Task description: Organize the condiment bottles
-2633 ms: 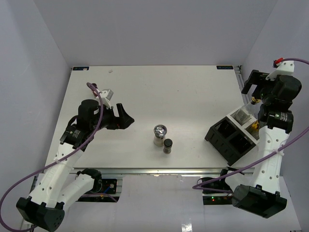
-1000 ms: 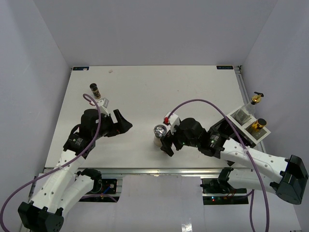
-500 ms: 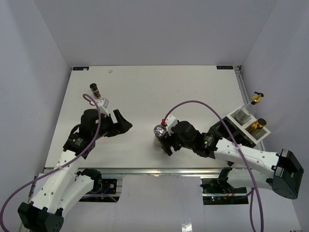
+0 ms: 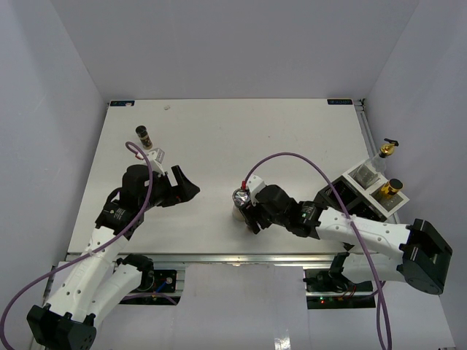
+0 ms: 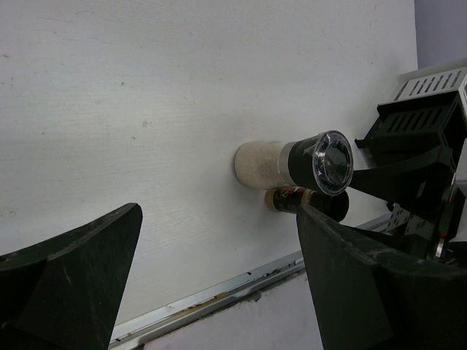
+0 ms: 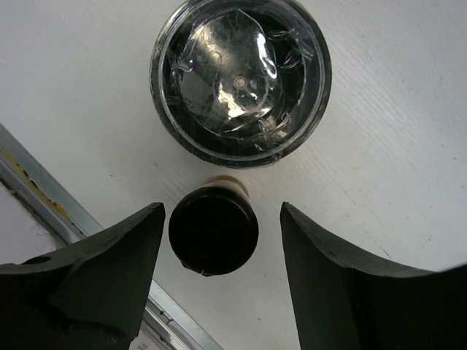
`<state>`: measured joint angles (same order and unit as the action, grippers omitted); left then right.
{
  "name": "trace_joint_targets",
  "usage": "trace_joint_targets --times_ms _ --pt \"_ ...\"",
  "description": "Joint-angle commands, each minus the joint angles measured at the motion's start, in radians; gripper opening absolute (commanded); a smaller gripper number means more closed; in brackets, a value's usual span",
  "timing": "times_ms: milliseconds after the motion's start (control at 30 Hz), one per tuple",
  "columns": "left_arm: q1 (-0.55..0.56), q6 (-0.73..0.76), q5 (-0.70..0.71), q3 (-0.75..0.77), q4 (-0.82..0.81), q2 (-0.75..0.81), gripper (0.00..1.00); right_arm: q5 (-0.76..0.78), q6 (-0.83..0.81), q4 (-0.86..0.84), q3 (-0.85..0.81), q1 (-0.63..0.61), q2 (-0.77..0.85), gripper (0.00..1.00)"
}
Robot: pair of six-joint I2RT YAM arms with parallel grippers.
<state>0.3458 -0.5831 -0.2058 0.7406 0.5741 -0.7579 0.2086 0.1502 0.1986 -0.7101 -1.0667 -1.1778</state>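
Now: right tool (image 6: 221, 222) open, fingers straddling small dark jar (image 6: 213, 239) at centre-near part of surface (image 4: 292, 131), not clamped. Chrome-topped shaker (image 6: 241, 80) just beside jar, far side. Left tool (image 4: 184, 187) wide open, empty, left of centre. Second dark jar (image 4: 144, 134) far left.

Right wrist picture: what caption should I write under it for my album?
Right gripper open around a small black-capped jar, beside the shaker.

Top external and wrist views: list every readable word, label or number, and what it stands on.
No text is readable.
Print on the blue corner stickers: too small.
Label on the small dark jar: blurred.
Label on the yellow-labelled bottle: too small.
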Motion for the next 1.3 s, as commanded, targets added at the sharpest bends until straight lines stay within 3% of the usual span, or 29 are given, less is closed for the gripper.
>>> trace_joint_targets --times_ms 0,133,300,367,433,467,700,867,1067,1267 --pt "-0.004 0.014 0.006 -0.003 0.001 0.014 0.98 0.039 0.011 -0.036 0.001 -0.013 -0.024 0.70" --pt "-0.005 0.016 0.010 0.004 0.005 0.010 0.98 0.055 0.017 -0.035 0.004 -0.020 -0.024 0.63" --pt "-0.004 0.018 0.009 0.006 0.006 0.008 0.98 0.070 0.022 -0.024 0.000 -0.021 -0.025 0.45" --pt "-0.005 0.017 0.009 0.008 0.011 0.011 0.98 0.076 0.027 -0.016 -0.002 -0.022 -0.009 0.32" --pt "-0.004 0.018 0.011 0.010 0.012 0.009 0.98 0.078 0.035 -0.001 -0.005 -0.021 0.010 0.13" --pt "-0.005 0.017 0.011 0.012 0.012 0.008 0.98 0.082 0.041 0.014 -0.010 -0.021 0.020 0.08" --pt "-0.005 0.021 0.001 0.025 0.027 0.015 0.98 0.237 0.117 0.252 -0.090 -0.022 0.173 0.08" --pt "-0.005 0.026 -0.005 0.031 0.036 0.011 0.98 0.350 0.147 0.428 -0.234 -0.021 0.305 0.08" --pt "-0.005 0.026 -0.022 0.040 0.031 0.006 0.98 0.592 0.151 0.623 -0.426 0.001 0.331 0.08" --pt "-0.004 0.027 -0.046 0.045 0.032 -0.005 0.98 0.686 0.083 0.623 -0.479 0.147 0.390 0.08"
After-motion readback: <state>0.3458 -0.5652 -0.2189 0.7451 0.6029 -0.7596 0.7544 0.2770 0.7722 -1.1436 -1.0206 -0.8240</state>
